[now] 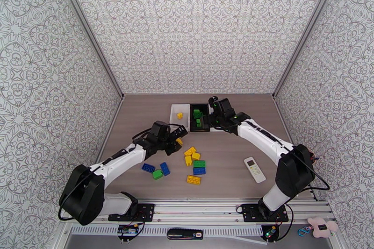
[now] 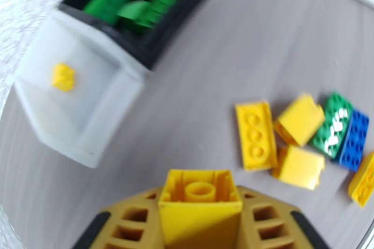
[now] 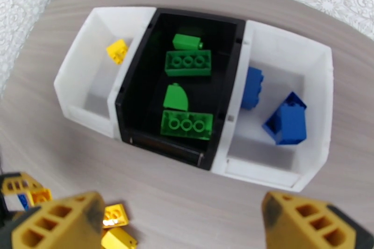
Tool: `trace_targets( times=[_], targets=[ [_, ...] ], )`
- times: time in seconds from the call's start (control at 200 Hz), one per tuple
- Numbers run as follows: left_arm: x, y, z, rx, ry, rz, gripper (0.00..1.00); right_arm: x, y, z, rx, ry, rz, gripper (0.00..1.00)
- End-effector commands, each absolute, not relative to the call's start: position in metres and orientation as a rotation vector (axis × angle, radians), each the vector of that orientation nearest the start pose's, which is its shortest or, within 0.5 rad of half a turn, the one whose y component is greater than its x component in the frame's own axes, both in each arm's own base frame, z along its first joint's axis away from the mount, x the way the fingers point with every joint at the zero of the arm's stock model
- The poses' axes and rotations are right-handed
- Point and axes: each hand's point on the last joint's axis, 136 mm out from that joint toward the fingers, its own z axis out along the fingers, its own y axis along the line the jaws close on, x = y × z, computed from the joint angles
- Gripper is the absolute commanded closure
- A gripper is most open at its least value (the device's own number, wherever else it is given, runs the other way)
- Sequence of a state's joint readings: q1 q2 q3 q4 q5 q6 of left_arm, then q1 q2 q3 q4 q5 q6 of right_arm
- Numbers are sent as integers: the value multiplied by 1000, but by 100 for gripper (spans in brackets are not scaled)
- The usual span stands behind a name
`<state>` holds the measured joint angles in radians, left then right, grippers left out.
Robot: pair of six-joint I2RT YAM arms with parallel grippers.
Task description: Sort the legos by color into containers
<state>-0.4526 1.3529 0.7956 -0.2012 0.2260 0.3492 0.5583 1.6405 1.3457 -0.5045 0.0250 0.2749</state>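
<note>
The left fingers [image 2: 131, 226] pinched a yellow brick [image 2: 200, 198] at the frame's bottom centre; the right fingers [image 3: 56, 222] stood spread wide below the three bins [image 3: 163, 145].

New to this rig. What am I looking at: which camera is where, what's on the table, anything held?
Two robot arms are bolted at the near edge of a table. The wide shot is from a camera above and behind them; the other two are from a camera on each wrist. Three bins stand farther back: a white bin with one yellow piece, a black bin with green bricks, and a second white bin with blue bricks. Loose bricks and a white remote lie on the table. The left gripper is shut on a yellow brick; the right gripper hangs open near the bins.
</note>
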Motion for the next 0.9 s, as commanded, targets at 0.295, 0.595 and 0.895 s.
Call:
trace_targets(
  times=[0.295,0.595,0.895],
  targets=[
    [419,-152,140,106,2387,-211,73,365,276,183,-425,2390,422,8],
    [476,-160,124,-16,2443,-217,73,354,282,173,-424,2417,459,8],
    [509,-174,104,-3,2477,-251,62,345,260,166,-420,2453,339,7]
  ],
)
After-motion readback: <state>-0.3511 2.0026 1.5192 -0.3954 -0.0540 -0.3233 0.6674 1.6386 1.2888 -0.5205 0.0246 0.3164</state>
